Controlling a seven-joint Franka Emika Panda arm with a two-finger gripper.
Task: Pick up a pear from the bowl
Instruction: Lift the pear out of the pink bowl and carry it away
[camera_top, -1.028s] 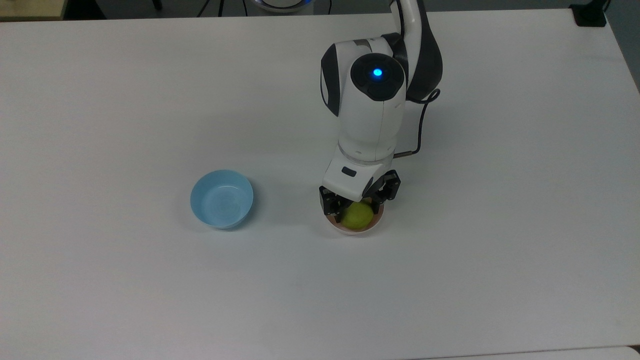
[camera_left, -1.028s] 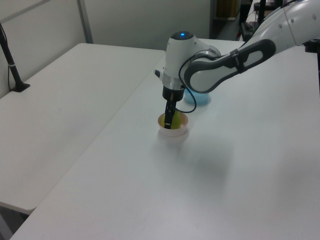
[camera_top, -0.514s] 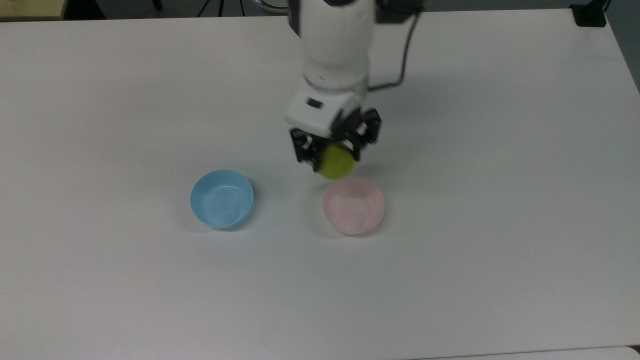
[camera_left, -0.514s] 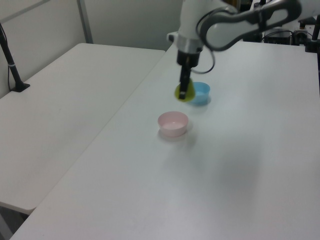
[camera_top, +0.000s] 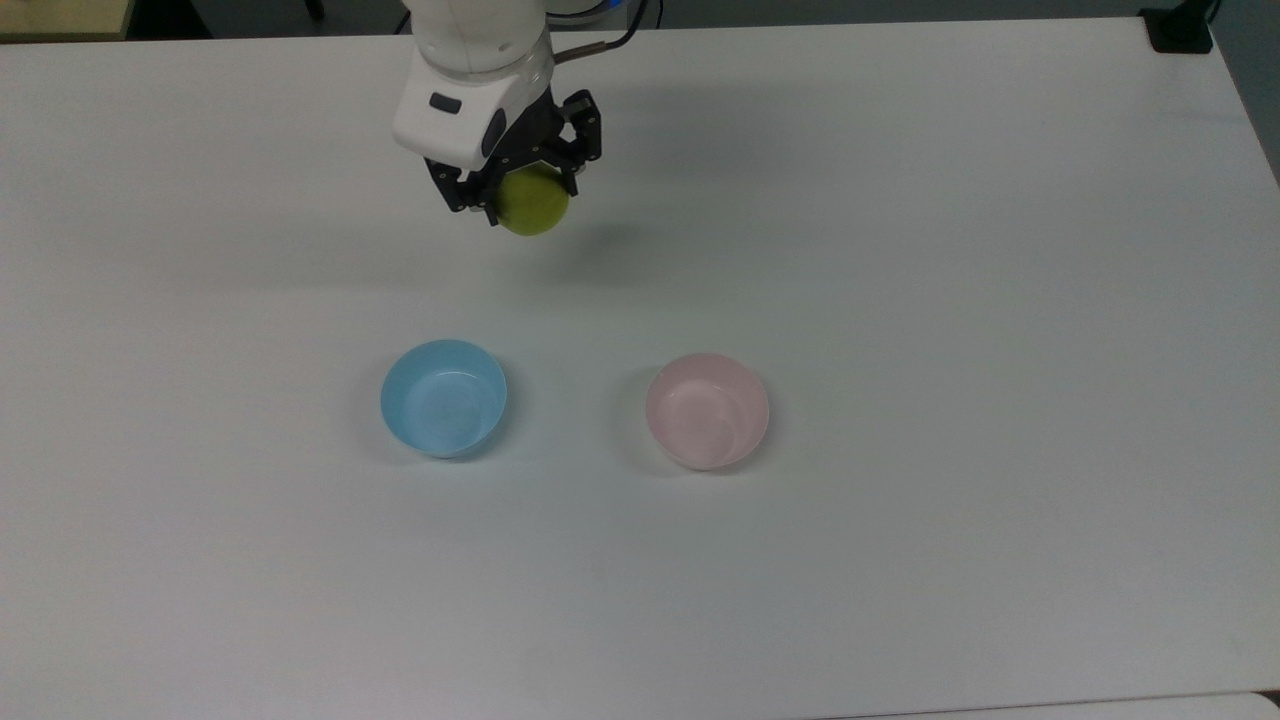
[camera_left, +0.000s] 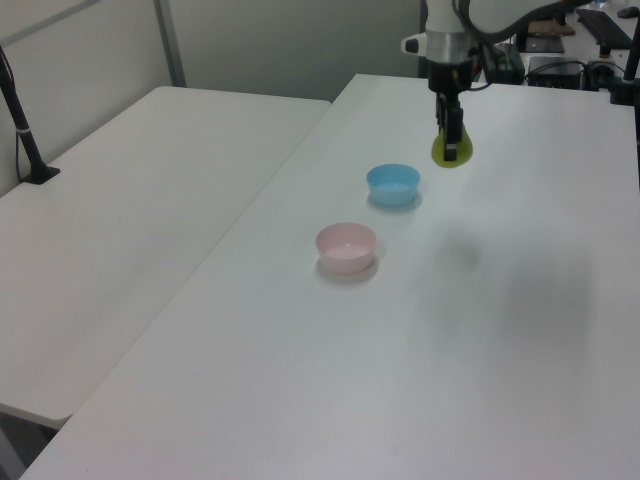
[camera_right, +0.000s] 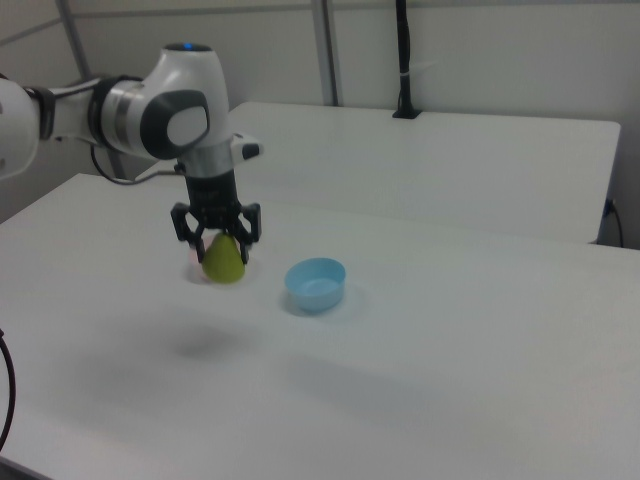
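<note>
**A:** Where is the pear, and what is the gripper doing?

**B:** In the top view, the gripper sits in the upper part of the frame, left of centre. Its two black fingers are clamped on either side of the pear, which is yellow-green and rounded. The pear hangs in the air above the white table, with a soft shadow on the tabletop just to the top view's right of it.

**A:** And the bowl?

**B:** The pale pink bowl rests on the table near the middle of the top view, a little right of centre and well below the pear in the frame. Nothing lies inside it. A light blue bowl of similar size stands to its left in the top view, apart from it.

**A:** What do the side cameras show?

**B:** In the left view, the gripper points straight down in the upper right of the frame, holding the pear clear of the table. The light blue bowl is below and to the left of it, and the pink bowl is nearer the centre of the frame. In the right view, the white arm reaches in from the left edge, and the gripper grips the pear by its narrow top, with the wide bottom hanging down. The light blue bowl stands on the table to the right of the pear, near the middle of the frame.
</note>
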